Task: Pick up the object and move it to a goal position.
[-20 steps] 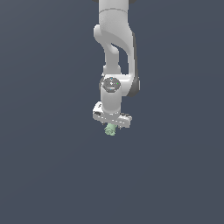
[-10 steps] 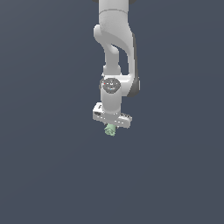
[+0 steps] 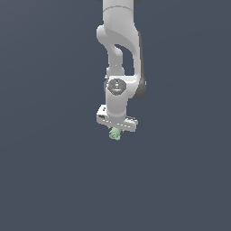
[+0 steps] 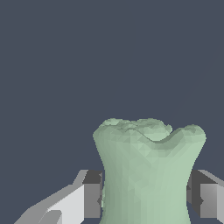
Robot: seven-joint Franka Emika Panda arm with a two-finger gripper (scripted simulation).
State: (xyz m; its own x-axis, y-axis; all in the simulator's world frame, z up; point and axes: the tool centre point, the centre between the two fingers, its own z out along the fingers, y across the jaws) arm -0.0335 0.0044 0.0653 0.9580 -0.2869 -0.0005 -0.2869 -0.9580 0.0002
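Note:
The object (image 3: 115, 134) is a small pale mint-green lumpy piece hanging just under the white arm's hand in the exterior view. My gripper (image 3: 116, 133) is shut on it. In the wrist view the object (image 4: 148, 170) fills the lower middle, with a bumpy, dipped end and a narrower waist. A grey finger pad (image 4: 92, 194) presses one side and the other pad (image 4: 202, 192) presses the opposite side. The gripper (image 4: 147, 194) holds it around the waist. No goal marker shows in either view.
Only a plain dark blue-grey background surrounds the arm (image 3: 119, 54) in both views. No table edge, container or other object shows.

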